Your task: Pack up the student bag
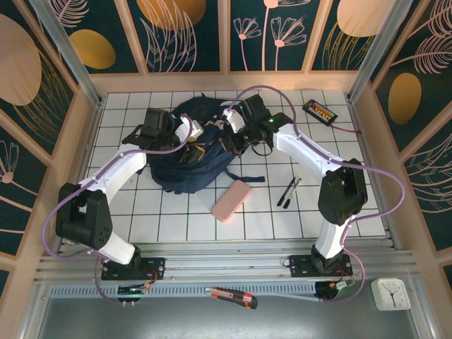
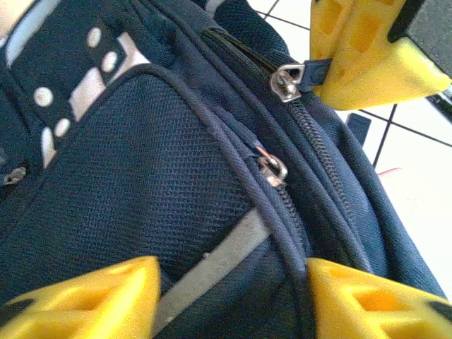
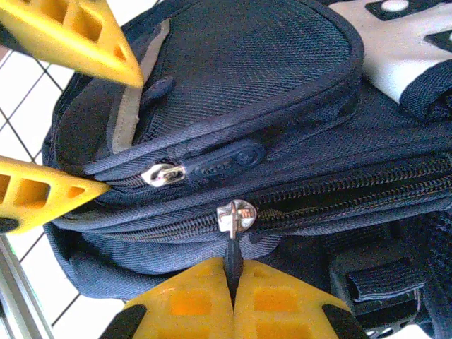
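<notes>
I log student bag [image 1: 185,168], main zip [image 3: 339,196] part-open: right end effector [image 3: 233,274] clamped on its pull [image 3: 232,256], left end effector [image 2: 229,282] astride a corner, grip unclear; pink case [image 1: 232,202], pens [image 1: 288,192] unpacked.

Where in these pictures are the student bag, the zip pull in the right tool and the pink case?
student bag [image 1: 185,175], top external view, navy fabric at its near end.
zip pull [image 3: 236,215], right wrist view, its silver slider.
pink case [image 1: 232,201], top external view, middle of its top face.
</notes>
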You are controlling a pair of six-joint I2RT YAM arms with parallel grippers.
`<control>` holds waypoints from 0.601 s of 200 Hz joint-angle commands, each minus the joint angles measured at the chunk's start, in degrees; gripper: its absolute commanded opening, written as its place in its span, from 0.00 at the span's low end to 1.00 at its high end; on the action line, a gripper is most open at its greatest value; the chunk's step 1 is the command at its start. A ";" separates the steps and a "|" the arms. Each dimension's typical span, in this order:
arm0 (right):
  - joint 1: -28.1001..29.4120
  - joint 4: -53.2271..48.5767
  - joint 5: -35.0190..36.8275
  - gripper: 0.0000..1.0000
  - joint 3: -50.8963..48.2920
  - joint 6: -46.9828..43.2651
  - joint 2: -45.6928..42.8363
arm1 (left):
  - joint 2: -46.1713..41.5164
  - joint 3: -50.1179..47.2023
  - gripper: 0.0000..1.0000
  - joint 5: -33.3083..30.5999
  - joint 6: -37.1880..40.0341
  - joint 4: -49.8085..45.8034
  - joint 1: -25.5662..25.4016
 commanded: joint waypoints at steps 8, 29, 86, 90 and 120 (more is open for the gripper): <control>-0.04 1.46 -2.20 0.00 3.50 -0.98 -4.09 | 2.85 3.88 0.31 -1.33 0.41 0.86 0.11; -0.06 0.57 -1.60 0.00 4.06 -1.89 -3.27 | 3.81 5.48 0.00 -0.03 -1.34 1.13 0.09; 1.83 -3.20 3.82 0.00 6.20 -3.87 -2.94 | 7.45 16.70 0.00 -3.59 -12.22 -4.65 -0.80; 2.21 -3.58 4.08 0.00 6.45 -4.09 -2.90 | 7.64 17.31 0.00 -3.81 -12.67 -4.81 -1.13; 5.96 -6.26 7.08 0.00 8.95 -4.72 -1.78 | 11.63 25.08 0.00 -9.54 -17.46 -8.18 -3.80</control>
